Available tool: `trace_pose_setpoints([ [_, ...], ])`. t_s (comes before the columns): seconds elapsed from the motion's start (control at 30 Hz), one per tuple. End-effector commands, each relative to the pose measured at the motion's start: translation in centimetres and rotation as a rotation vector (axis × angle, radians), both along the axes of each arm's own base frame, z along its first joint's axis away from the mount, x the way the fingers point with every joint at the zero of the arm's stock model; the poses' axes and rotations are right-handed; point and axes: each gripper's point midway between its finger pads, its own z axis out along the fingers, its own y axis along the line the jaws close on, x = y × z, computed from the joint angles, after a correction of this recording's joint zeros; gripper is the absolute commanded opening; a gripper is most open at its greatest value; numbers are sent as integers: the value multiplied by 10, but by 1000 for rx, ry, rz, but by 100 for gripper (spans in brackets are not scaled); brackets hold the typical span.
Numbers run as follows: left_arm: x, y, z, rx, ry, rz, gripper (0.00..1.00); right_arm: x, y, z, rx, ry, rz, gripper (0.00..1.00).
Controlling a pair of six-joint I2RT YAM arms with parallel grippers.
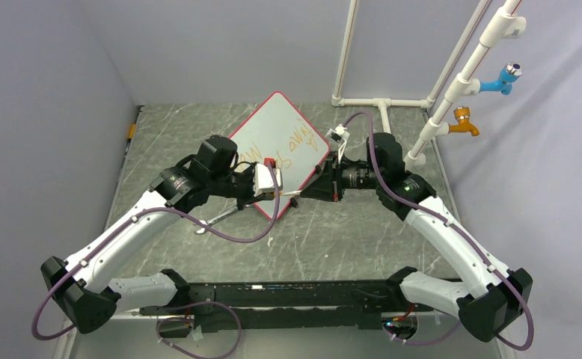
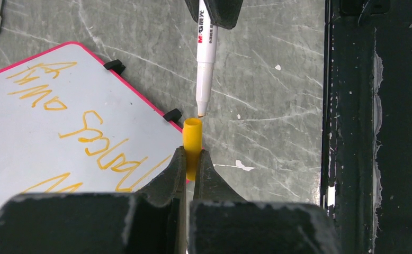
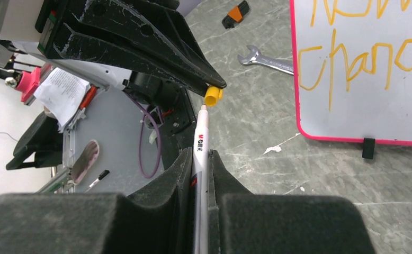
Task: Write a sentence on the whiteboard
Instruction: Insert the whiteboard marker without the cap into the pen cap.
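Just off whiteboard (image 1: 280, 142) corner, above bench (image 1: 348, 232): clenching yellow cap (image 2: 192, 138) in left gripper (image 2: 191, 155), marker (image 2: 206, 58) in right gripper (image 3: 201, 156); aiming tip at cap mouth, axes nearly in line, almost touching; showing sentence (image 2: 95, 140) on whiteboard.

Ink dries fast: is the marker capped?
Uncapped: the marker tip is bare, just outside the yellow cap in the left gripper.

Through the right wrist camera I saw my right gripper (image 3: 199, 156) clamped on a white marker (image 3: 200, 137). Its bare tip sat just beside the mouth of a yellow cap (image 3: 213, 96) pinched in the left gripper (image 3: 212, 88). To the right the red-framed whiteboard (image 3: 363, 111) lay on the table (image 3: 278, 201), its orange writing (image 3: 352, 58) running out of view, and a wrench (image 3: 265, 59) lay near its left edge.
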Motion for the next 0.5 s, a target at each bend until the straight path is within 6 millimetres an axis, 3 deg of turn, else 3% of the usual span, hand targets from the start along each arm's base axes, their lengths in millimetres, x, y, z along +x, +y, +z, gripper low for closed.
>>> trace_pose_setpoints([
  [0.0, -2, -1, 1, 2, -15, -15, 0, 6, 6, 26, 48, -86, 2, 0],
  [0.47, -5, -5, 3, 5, -6, -21, 0, 8, 10, 16, 31, -71, 6, 0],
])
